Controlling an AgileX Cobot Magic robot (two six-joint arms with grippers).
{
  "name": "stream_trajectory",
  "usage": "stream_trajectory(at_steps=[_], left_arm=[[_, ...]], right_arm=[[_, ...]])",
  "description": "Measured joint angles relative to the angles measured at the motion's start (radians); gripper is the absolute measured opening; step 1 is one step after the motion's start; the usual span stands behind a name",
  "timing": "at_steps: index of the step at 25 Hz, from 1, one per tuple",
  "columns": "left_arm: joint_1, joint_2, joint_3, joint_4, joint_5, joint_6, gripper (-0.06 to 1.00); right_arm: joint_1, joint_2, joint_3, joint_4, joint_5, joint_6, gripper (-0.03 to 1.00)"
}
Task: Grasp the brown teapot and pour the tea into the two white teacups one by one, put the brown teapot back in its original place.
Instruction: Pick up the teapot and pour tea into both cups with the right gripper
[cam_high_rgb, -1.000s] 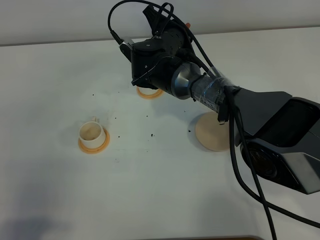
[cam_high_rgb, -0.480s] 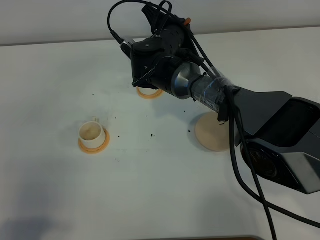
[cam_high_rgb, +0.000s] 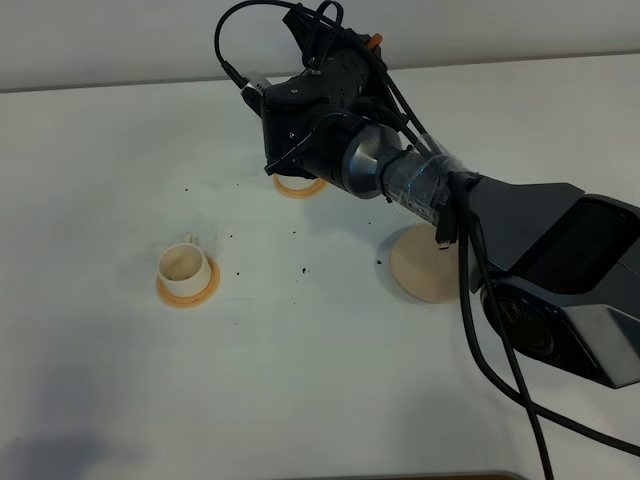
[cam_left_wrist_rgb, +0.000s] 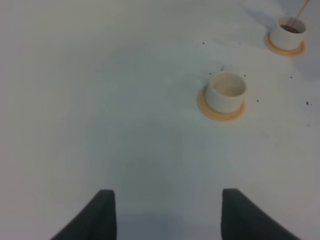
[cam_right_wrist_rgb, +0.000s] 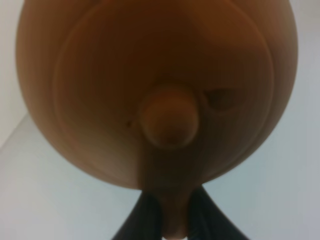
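Grips the loop handle of the brown teapot (cam_right_wrist_rgb: 160, 90) in the right claw (cam_right_wrist_rgb: 172, 212), fingers pinched narrow around it, lid knob (cam_right_wrist_rgb: 170, 120) toward the wrist camera. Hovers over the far white teacup (cam_left_wrist_rgb: 286, 34), with a thin tan streak slanting into dark liquid there. Spreads the left claw (cam_left_wrist_rgb: 167, 215) wide, nothing gripped, above the worktop (cam_left_wrist_rgb: 100, 100). Shows the near teacup (cam_left_wrist_rgb: 226, 91) on its orange coaster (cam_left_wrist_rgb: 220, 111), and the beige disc (cam_high_rgb: 425, 265) uncovered beside the right arm.
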Motion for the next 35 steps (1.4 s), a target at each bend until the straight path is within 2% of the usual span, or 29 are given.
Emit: stream_trajectory(at_steps=[5, 15, 24, 31, 35], left_arm=[[0.0, 0.0, 0.0, 0.0, 0.0, 0.0, 0.47], [0.0, 0.0, 0.0, 0.0, 0.0, 0.0, 0.47], [0.0, 0.0, 0.0, 0.0, 0.0, -0.001, 0.47], [0.0, 0.0, 0.0, 0.0, 0.0, -0.001, 0.47], [0.0, 0.0, 0.0, 0.0, 0.0, -0.001, 0.47]], right_arm=[[0.0, 0.0, 0.0, 0.013, -0.001, 0.0, 0.09], [0.0, 0.0, 0.0, 0.132, 0.017, 0.035, 0.09], [-0.001, 0.0, 0.0, 0.205, 0.087, 0.16, 0.09], [-0.01, 0.0, -0.09, 0.428, 0.194, 0.225, 0.09], [-0.026, -0.019, -0.162, 0.521, 0.207, 0.308, 0.09]])
